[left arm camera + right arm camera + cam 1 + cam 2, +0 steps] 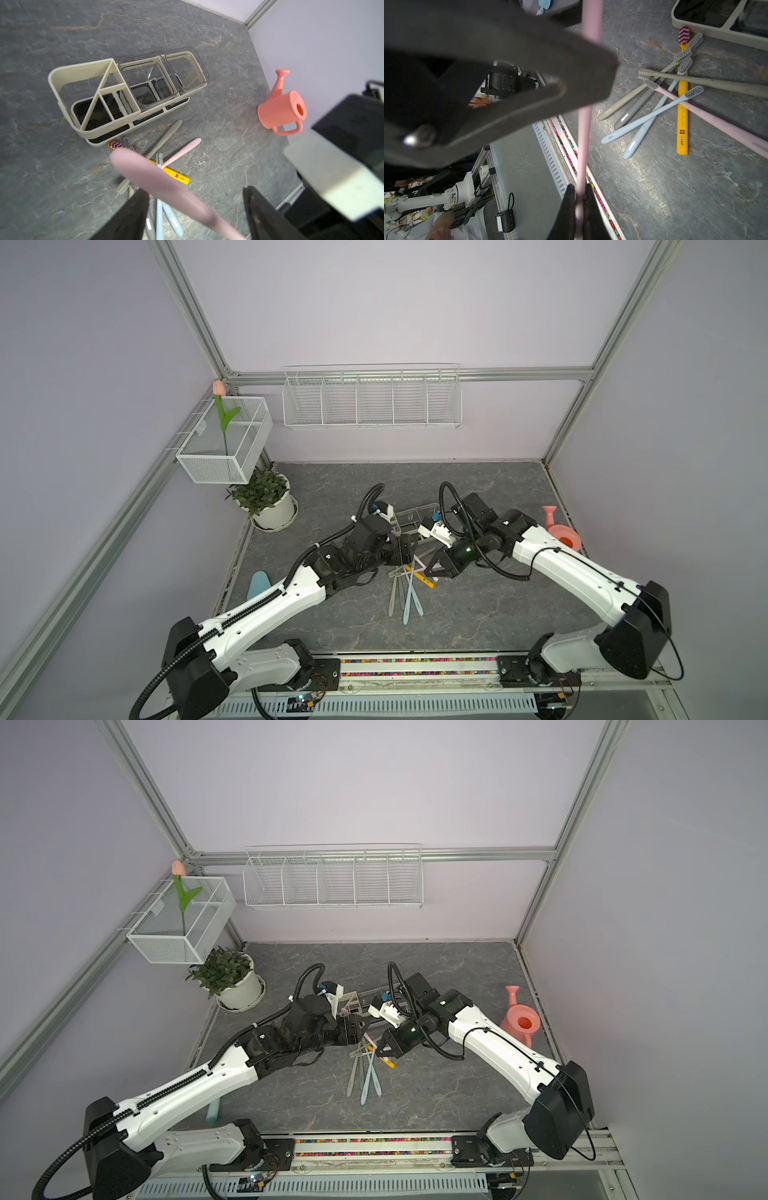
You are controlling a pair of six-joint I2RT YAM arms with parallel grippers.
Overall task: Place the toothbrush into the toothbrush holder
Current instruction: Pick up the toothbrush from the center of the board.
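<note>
Grey stone-look tabletop (498, 614): pink toothbrush (584, 145) mid-air at centre, between two claws.
My right claw (580, 199) clamps its slim end; my left claw (195, 190) stands open around the smooth, rounded handle. Risk: releasing before the left closes drops it onto the loose toothbrushes (654, 108). The rigid cream toothbrush holder (68, 74), just beyond, has narrow cells.

Toothbrush pile (682, 108) just before the toothbrush holder (79, 71), watering can (561, 533) right, potted plant (266, 497) left.
</note>
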